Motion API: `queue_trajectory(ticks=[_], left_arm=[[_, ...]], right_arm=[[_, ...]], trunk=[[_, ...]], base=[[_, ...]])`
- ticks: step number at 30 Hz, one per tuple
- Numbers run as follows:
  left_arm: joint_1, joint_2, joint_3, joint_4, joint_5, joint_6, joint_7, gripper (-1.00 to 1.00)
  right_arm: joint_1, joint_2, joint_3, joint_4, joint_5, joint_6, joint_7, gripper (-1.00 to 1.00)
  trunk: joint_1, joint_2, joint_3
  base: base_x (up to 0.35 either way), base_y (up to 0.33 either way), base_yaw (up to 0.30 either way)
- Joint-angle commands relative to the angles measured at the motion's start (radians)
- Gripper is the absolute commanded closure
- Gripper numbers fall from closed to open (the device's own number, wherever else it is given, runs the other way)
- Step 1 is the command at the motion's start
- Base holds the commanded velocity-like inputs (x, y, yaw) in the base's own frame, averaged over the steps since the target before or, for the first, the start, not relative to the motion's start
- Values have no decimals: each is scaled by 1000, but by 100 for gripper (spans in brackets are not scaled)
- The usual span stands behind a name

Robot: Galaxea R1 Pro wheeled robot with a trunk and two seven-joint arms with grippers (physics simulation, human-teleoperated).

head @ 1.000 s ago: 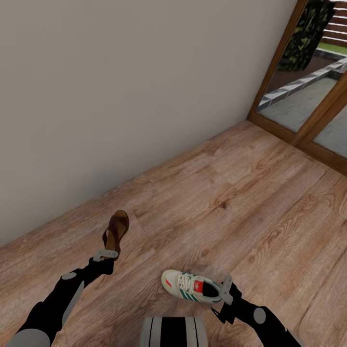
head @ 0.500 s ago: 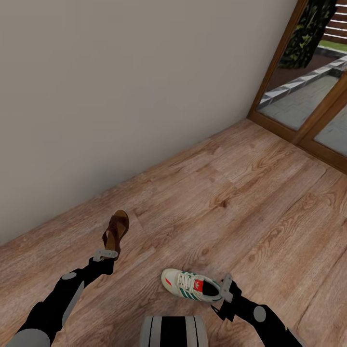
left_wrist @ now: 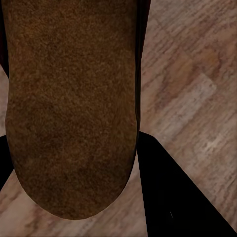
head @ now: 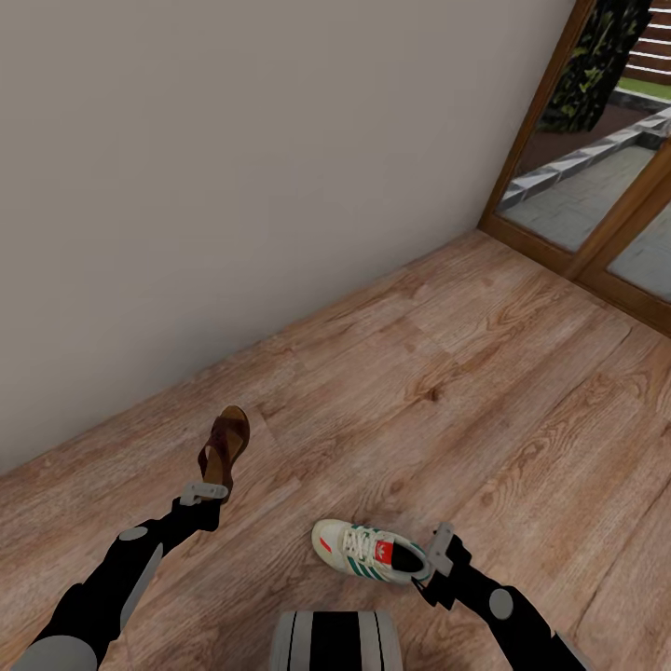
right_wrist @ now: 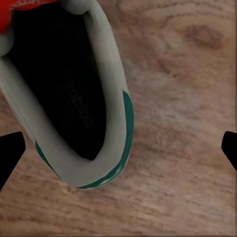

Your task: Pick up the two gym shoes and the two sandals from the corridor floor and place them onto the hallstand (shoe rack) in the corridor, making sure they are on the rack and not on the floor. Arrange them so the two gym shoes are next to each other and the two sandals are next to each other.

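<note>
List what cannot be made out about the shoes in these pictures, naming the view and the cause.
Sandal strap: left wrist view, cut off by the frame edge.
Gym shoe toe: right wrist view, cut off by the frame edge.
Sandal heel touching the floor or not: head view, left gripper hides it.

- One gym shoe, white with teal stripes, lies on the floor just beside the right gripper, its heel toward the jaws.
- One brown sandal, its heel at the jaws of the left gripper.
- Two grippers, one per arm.
</note>
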Motion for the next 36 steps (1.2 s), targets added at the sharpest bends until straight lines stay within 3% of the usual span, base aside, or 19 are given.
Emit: queue_trajectory(ticks=[1, 10, 16, 23, 30, 36], left_arm=[[0, 0, 3, -2, 1, 8, -7, 100], [0, 0, 3, -2, 1, 8, -7, 100], [-5, 1, 7, -4, 1, 8, -7, 100], [-9, 0, 7, -103, 2, 35, -6, 100], [-4, -1, 5, -286, 3, 186, -6, 100], [-2, -1, 5, -351, 3, 239, -5, 100]], right_arm=[[0, 0, 1, -1, 10, 2, -1, -100], [0, 0, 1, -2, 9, 11, -5, -100], [0, 0, 1, -3, 8, 13, -5, -100], [0, 0, 1, -3, 8, 13, -5, -100], [0, 0, 1, -3, 8, 13, -5, -100], [0, 0, 1, -9, 8, 13, -5, -100]], trunk=[[0, 0, -1], [0, 0, -1], [2, -1, -21], [2, -1, -24], [2, -1, -25], [3, -2, -33]], base=[[0, 0, 0], [0, 0, 0], [0, 0, 0], [0, 0, 0], [0, 0, 0], [0, 0, 0]])
